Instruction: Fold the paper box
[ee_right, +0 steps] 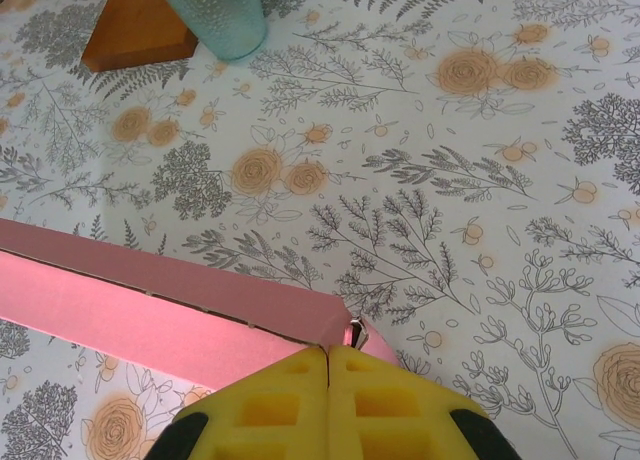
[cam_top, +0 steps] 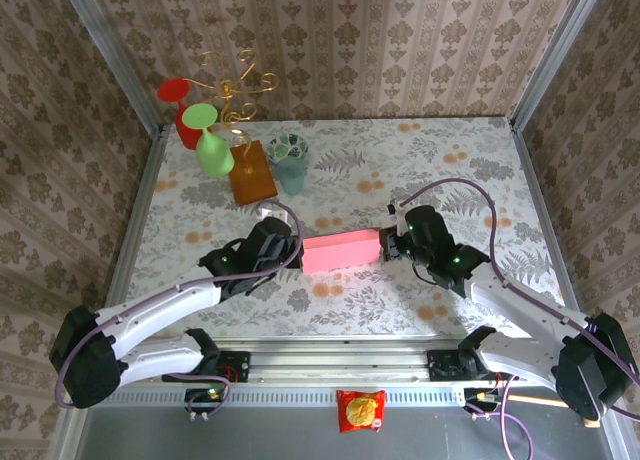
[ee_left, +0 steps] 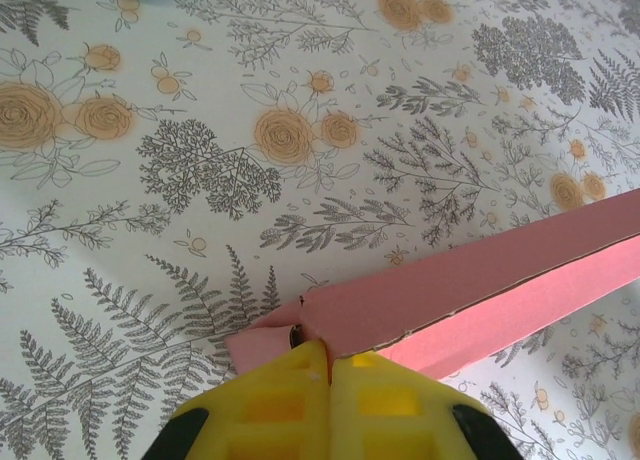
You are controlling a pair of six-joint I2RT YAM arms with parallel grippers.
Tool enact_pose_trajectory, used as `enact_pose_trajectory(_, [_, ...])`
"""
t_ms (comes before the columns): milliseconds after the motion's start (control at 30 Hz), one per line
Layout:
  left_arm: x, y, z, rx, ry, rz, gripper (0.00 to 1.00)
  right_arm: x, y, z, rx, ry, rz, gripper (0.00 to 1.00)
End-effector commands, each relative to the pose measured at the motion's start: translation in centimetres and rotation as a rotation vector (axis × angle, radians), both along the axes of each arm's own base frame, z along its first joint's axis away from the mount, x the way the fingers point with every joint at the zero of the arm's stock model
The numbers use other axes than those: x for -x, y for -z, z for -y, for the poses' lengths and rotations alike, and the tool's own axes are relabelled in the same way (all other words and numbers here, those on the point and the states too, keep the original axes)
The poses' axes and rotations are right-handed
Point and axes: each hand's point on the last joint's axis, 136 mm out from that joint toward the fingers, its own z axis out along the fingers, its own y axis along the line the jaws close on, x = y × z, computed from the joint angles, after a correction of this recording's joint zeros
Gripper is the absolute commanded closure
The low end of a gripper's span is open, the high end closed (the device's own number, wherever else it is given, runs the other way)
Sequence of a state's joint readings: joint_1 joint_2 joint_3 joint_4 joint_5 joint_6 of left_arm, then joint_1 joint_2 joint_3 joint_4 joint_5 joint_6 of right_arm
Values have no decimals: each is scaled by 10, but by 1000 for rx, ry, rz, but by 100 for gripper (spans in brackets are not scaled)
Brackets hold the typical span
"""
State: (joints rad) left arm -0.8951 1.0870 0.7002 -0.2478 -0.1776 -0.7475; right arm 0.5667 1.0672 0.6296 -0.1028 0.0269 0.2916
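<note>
Top view: the paper box (cam_top: 340,252) lies in the middle of the frame, a long pink shape between the left gripper (cam_top: 297,255) and the right gripper (cam_top: 386,246). If the two arms pull or twist unevenly, the thin cardboard may buckle or tear.

Left wrist view: at the bottom centre the left gripper (ee_left: 328,355) is clenched tight at the corner of the box (ee_left: 470,280). A small flap goes under the fingers; whether it is pinched is hidden.

Right wrist view: the right gripper (ee_right: 328,355) is clenched in the same way. The box (ee_right: 150,300) is cut off at the left edge.
</note>
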Motion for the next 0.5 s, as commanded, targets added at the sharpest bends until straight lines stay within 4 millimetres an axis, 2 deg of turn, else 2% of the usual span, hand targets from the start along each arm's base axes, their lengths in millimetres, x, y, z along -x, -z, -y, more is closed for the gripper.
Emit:
enact_pose_trajectory(0, [19,41,-20,-121,18,-75,100,11,26,9,64,4,-55,100])
enact_pose_trajectory(200, [23,53,-21,-132,29,-86,100,13,30,9,69,2,-67,100])
enact_pose_trajectory(333, [23,56,-23,-155,22,-86,100,13,21,8,48,19,-79,99])
enact_pose_trajectory(467, [23,57,-27,-181,0,-85,100,14,1,10,-24,73,-93,82])
